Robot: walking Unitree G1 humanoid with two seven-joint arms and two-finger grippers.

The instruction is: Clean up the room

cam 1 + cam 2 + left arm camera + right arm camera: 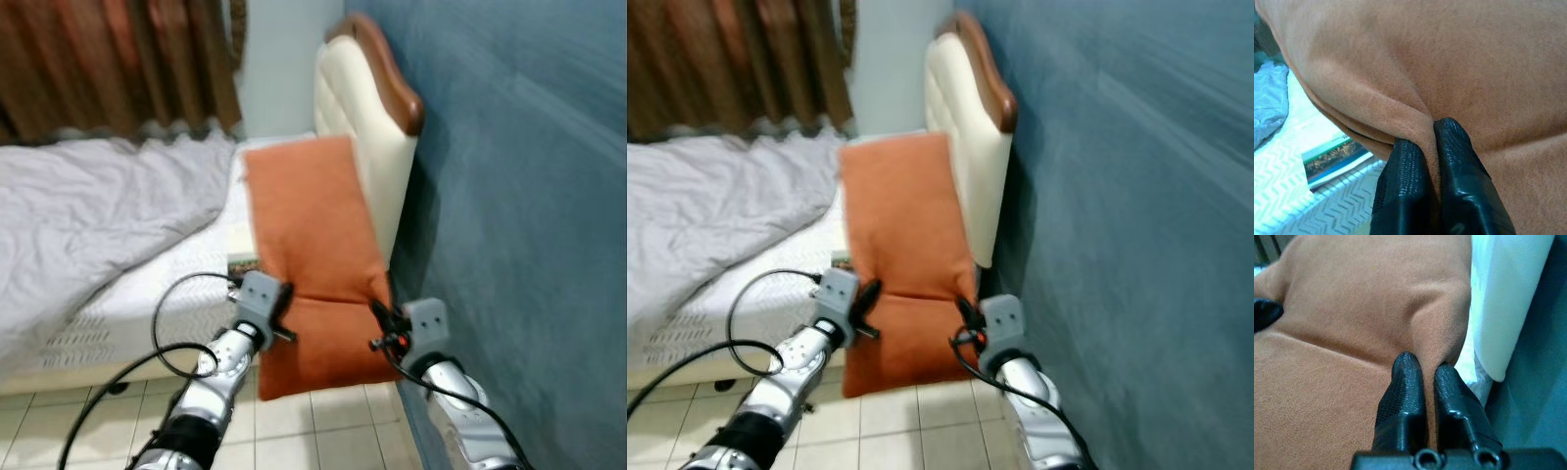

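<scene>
Orange cushion point(312, 257), pinched at both edges by left gripper point(1431, 131) and right gripper point(1424, 363), hides part of the book point(1332, 155).

Blue wall point(529, 196); brown curtains point(118, 59); tiled floor point(294, 431).

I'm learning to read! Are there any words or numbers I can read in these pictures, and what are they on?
None can be read.
The book lying on the bed, under the edge of the orange pillow, has a green band with print: too blurred to read.
</scene>
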